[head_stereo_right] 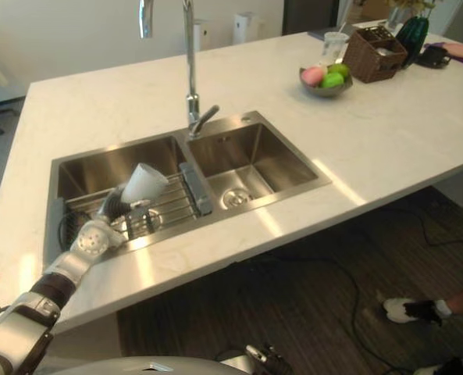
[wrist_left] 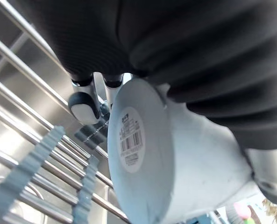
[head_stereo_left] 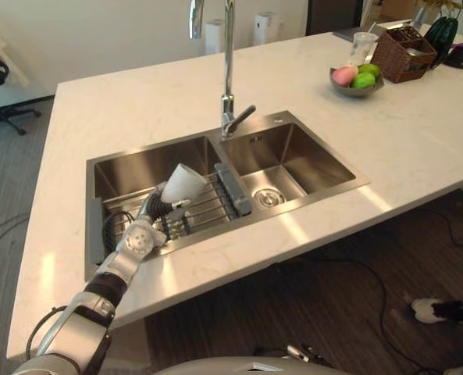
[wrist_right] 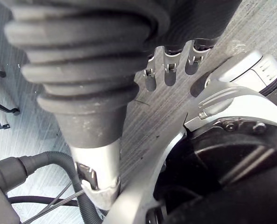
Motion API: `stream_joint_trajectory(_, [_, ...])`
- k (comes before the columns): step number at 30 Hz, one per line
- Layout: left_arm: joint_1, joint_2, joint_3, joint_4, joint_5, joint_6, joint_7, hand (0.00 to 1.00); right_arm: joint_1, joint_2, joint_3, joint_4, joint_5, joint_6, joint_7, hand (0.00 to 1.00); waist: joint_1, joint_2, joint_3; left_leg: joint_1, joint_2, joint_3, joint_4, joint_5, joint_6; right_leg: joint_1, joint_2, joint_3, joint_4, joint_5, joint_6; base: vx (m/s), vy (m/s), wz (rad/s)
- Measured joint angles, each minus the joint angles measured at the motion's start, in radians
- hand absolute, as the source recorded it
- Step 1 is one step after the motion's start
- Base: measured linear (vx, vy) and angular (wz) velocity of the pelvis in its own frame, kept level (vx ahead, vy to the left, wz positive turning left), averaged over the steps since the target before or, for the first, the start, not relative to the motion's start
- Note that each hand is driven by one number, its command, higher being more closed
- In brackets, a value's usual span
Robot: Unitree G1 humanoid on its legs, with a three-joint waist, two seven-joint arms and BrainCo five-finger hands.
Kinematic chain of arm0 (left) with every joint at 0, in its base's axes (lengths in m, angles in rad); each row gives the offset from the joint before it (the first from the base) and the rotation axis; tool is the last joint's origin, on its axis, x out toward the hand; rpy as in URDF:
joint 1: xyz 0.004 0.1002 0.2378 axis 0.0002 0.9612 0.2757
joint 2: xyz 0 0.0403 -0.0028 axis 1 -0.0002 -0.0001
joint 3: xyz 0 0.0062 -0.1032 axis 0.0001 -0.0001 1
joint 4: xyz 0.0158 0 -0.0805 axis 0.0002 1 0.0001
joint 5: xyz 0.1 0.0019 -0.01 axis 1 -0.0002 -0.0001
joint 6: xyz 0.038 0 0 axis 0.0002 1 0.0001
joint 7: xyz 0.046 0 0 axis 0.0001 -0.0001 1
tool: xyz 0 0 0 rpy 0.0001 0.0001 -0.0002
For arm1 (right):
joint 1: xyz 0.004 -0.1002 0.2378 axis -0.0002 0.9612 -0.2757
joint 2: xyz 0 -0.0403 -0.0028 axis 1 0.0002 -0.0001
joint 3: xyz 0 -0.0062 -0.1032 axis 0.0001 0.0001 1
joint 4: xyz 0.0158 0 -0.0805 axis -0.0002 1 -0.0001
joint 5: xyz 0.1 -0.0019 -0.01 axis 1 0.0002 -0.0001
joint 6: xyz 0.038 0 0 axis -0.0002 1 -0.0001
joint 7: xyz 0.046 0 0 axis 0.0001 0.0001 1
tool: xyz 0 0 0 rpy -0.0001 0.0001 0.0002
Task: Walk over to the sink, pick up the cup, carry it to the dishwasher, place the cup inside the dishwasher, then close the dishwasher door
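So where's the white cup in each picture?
Left eye view: white cup in left hand, over left basin.
Right eye view: same spot.
Left wrist view: close up, base facing us.
Right wrist view: right hand above floor.
Shared landmark: wire rack.

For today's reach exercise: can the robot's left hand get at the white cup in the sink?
Likely yes: the left hand is curled round the cup above the rack; nothing blocks it.

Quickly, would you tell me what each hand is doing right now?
Left hand: shut on the cup.
Right hand: open, holding nothing.
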Motion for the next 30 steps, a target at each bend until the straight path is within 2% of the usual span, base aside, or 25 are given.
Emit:
stream_joint_trajectory(2, [0.035,-0.034,0.035,-0.045,-0.104,-0.013,-0.005,1.0,0.0,0.01,-0.001,-0.001,0.001,0.0,-0.008,0.0,0.005,-0.01,0.007,0.0,0.0,0.0,0.0,0.0,0.0,0.0,0.0,-0.002,0.002,-0.001,-0.001,-0.04,-0.046,0.0])
stream_joint_trajectory(8, [0.129,-0.091,0.114,-0.208,-0.271,-0.027,-0.013,1.0,0.01,0.019,-0.014,-0.002,0.009,-0.001,-0.011,0.0,0.02,-0.012,0.01,0.0,0.002,-0.011,0.0,0.001,0.0,0.0,0.0,-0.018,0.016,-0.009,-0.004,-0.04,-0.052,0.05])
stream_joint_trajectory(12, [0.189,-0.114,0.149,-0.363,-0.317,-0.055,0.004,1.0,0.027,0.019,-0.022,-0.006,0.01,-0.003,-0.011,0.0,0.051,-0.01,0.009,0.002,0.003,-0.016,0.0,0.004,0.0,0.001,-0.001,-0.024,0.023,-0.013,-0.004,-0.04,-0.044,0.05])
stream_joint_trajectory(17, [0.245,-0.132,0.195,-0.541,-0.367,-0.079,0.041,1.0,0.038,0.019,-0.022,-0.009,0.011,-0.002,-0.013,0.0,0.07,-0.01,0.009,0.002,0.001,-0.045,-0.006,0.01,0.004,0.016,-0.005,-0.054,0.027,-0.021,-0.009,-0.06,-0.051,0.16])
stream_joint_trajectory(19, [0.262,-0.137,0.217,-0.593,-0.366,-0.096,0.064,1.0,0.039,0.018,-0.021,-0.009,0.01,-0.002,-0.013,0.0,0.078,-0.01,0.009,0.002,0.002,-0.049,-0.006,0.011,0.003,0.017,-0.004,-0.058,0.027,-0.021,-0.009,-0.04,-0.045,0.1])
stream_joint_trajectory(21, [0.284,-0.139,0.232,-0.666,-0.349,-0.14,0.122,1.0,0.046,0.02,-0.021,-0.009,0.012,-0.001,-0.018,0.0,0.084,-0.012,0.007,0.0,0.002,-0.067,-0.006,0.014,0.003,0.027,-0.005,-0.077,0.022,-0.022,-0.007,-0.03,-0.05,0.19])
stream_joint_trajectory(24, [0.289,-0.139,0.244,-0.74,-0.251,-0.187,0.186,1.0,0.051,0.019,-0.012,-0.009,0.011,-0.002,-0.039,0.0,0.109,-0.014,0.003,-0.001,0.003,-0.072,-0.006,0.014,0.003,0.031,-0.005,-0.083,0.018,-0.022,-0.007,-0.03,-0.045,0.09])
stream_joint_trajectory(30, [0.322,-0.15,0.271,-0.852,-0.109,-0.214,0.253,1.0,0.057,0.034,-0.012,0.0,0.029,-0.017,-0.04,0.0,0.123,-0.022,-0.021,-0.029,0.004,-0.1,-0.006,0.021,0.002,0.024,-0.008,-0.11,0.009,-0.022,-0.006,-0.01,-0.042,0.15])
